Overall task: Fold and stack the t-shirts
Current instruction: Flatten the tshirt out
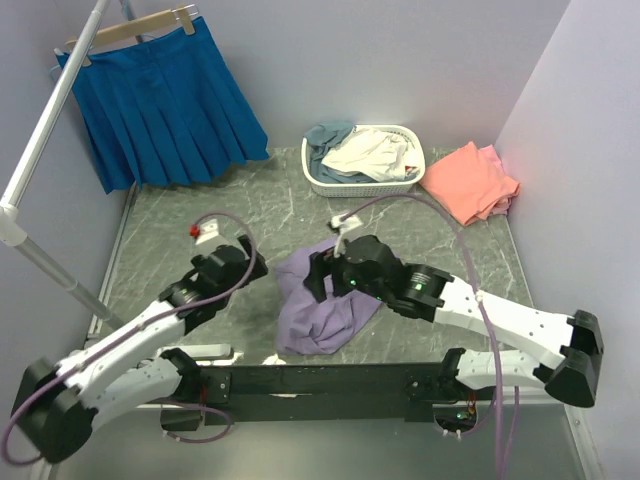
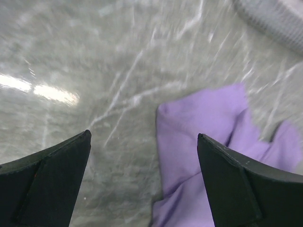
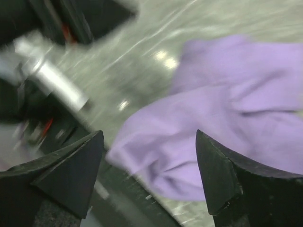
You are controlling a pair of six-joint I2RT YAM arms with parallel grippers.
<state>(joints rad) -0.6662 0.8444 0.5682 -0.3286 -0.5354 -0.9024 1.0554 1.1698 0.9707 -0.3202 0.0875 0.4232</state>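
Lavender t-shirt (image 1: pixel 325 305) lay crumpled on the table (image 1: pixel 200 210), on the near side of the white basket (image 1: pixel 360 186). Right fingers (image 3: pixel 227 179) stood spread over it, apparently released though blurred; left fingers (image 2: pixel 47 184) spread beside it, empty.

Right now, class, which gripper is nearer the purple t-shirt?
Right. The right gripper hangs over the purple t-shirt; the left gripper is off to its left, above the table.

Grey marbled bench (image 1: pixel 200 215), crumpled lavender t-shirt (image 1: pixel 325 310) at near centre, white lattice basket (image 1: pixel 362 187) far centre-right, coral-pink t-shirts (image 1: pixel 470 180) piled just right of it.
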